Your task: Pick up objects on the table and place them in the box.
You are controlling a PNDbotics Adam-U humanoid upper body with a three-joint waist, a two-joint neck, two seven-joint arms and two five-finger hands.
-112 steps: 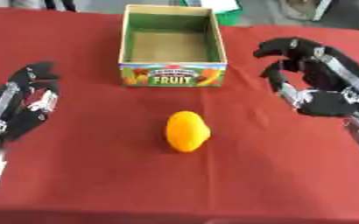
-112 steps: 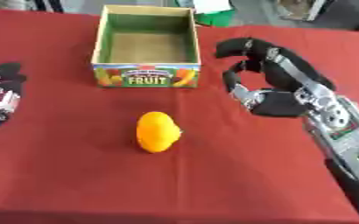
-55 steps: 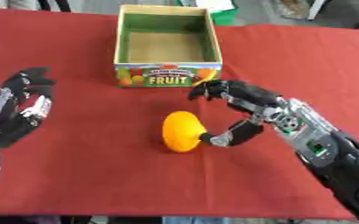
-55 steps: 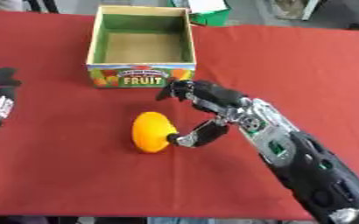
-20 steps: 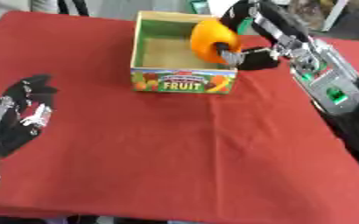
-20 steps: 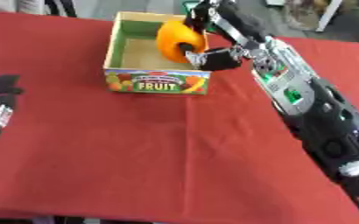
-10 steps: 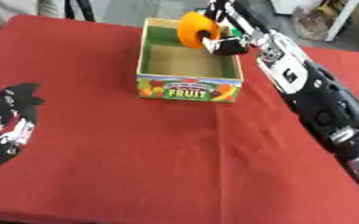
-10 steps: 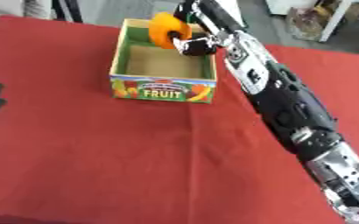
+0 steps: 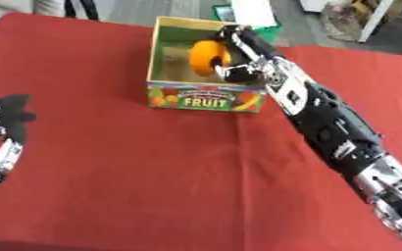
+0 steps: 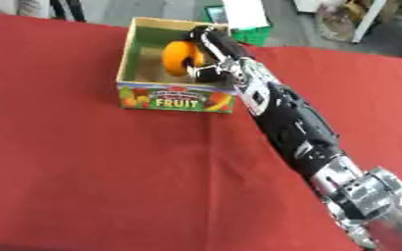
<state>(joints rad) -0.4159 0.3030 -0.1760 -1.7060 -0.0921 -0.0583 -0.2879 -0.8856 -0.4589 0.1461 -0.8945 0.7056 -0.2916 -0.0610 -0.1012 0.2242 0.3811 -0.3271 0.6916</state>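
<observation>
An orange fruit (image 9: 206,57) hangs inside the open top of the cardboard fruit box (image 9: 206,100), over its right half. My right hand (image 9: 238,54) reaches in from the right and its fingers and thumb are curled round the fruit. The box has green inner walls and a "FRUIT" label on its front. At the left edge of the left eye view my left hand (image 9: 0,131) is held above the red cloth with relaxed fingers, far from the box.
A red cloth (image 9: 136,186) covers the table. Behind the box, beyond the table's far edge, stand a green crate (image 10: 243,34) with a white sheet on it and some furniture legs.
My right hand has lowered the fruit from above the box rim down into the box. The camera has shifted, so the box sits lower and nearer the middle of the picture.
</observation>
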